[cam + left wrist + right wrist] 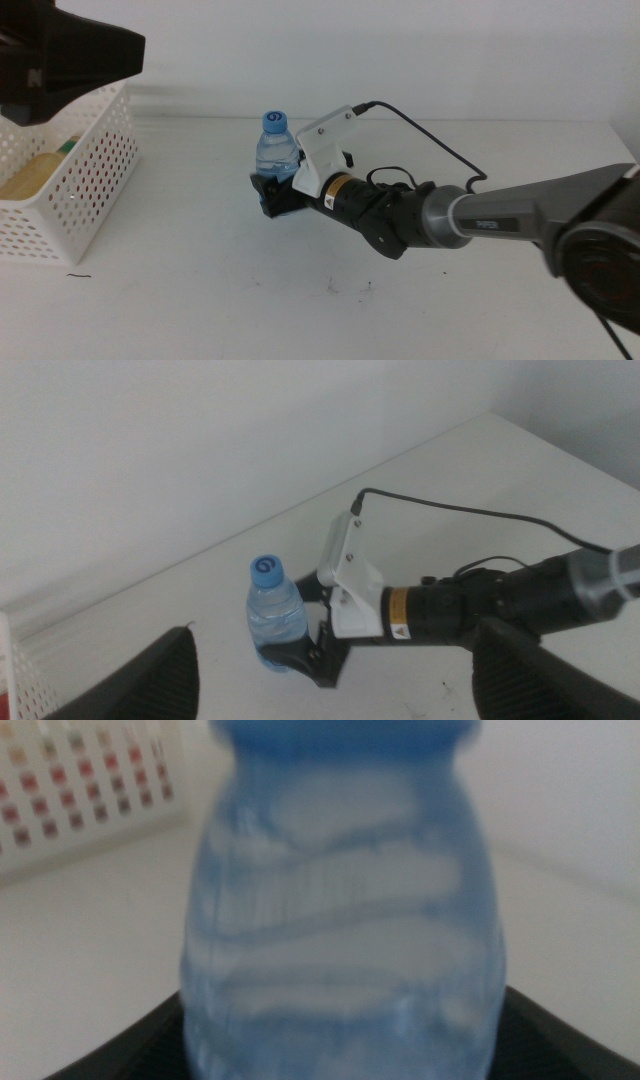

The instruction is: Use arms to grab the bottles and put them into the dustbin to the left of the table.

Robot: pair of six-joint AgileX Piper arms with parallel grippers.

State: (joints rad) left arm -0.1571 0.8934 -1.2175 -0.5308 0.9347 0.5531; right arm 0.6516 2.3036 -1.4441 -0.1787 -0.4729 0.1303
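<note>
The small clear water bottle (277, 150) with a blue cap stands upright near the middle of the white table (200, 300). My right gripper (272, 192) is part open around its lower part, and the bottle fills the right wrist view (340, 920). My left gripper (70, 60) hangs high over the dustbin (95, 170), a white perforated basket at the table's left. Its fingers (160, 680) are wide apart and empty. A yellow bottle (35, 172) lies inside the dustbin. The red can is mostly out of view.
The right arm (480, 215) stretches in from the right across the table, with a black cable (440, 145) looping above it. The dustbin also shows behind the bottle in the right wrist view (90, 770). A few dark specks (330, 288) mark the tabletop.
</note>
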